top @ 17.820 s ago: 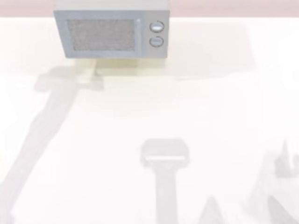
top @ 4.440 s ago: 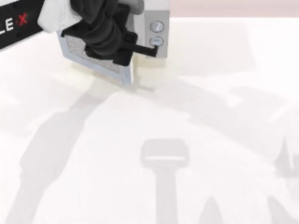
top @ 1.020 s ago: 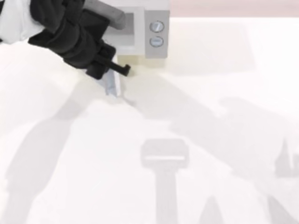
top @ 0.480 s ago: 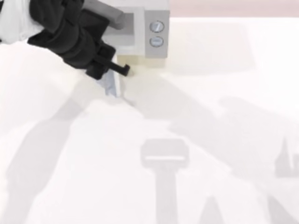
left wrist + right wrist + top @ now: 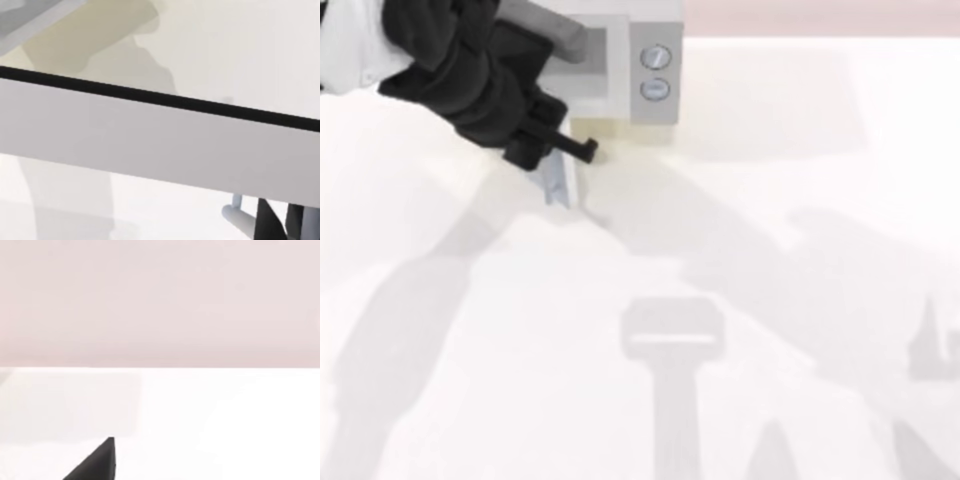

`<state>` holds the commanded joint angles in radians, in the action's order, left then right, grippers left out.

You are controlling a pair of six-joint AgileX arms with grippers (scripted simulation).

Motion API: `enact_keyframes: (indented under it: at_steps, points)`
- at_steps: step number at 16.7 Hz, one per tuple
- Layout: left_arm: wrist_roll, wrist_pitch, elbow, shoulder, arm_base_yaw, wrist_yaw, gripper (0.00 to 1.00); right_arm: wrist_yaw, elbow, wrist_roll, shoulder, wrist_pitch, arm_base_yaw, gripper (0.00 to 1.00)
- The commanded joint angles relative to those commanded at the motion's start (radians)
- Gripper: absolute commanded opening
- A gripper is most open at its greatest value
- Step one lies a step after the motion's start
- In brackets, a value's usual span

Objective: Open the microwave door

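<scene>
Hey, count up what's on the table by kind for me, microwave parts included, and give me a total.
Microwave: 1
Microwave door, swung open: 1
Round silver knobs: 2
Robot arms in sight: 1, the left, its pincer at the door's edge
Total: 5

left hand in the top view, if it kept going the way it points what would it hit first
Probably bare table: the left hand, at the opened microwave door, points toward the table's right side, in front of the microwave. Height is unclear.
</scene>
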<state>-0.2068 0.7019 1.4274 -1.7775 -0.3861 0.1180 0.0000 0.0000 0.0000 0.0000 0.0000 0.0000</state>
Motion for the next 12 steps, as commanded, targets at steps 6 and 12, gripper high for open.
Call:
enact_keyframes:
  at_steps: [6,12]
  points:
    - [-0.032,0.003,-0.012,0.007,0.008,0.023,0.0,0.0,0.0,0.0,0.0,0.0,0.0,1.0]
    - [-0.166,0.023,-0.051,0.046,0.064,0.091,0.0,0.0,0.0,0.0,0.0,0.0,0.0,1.0]
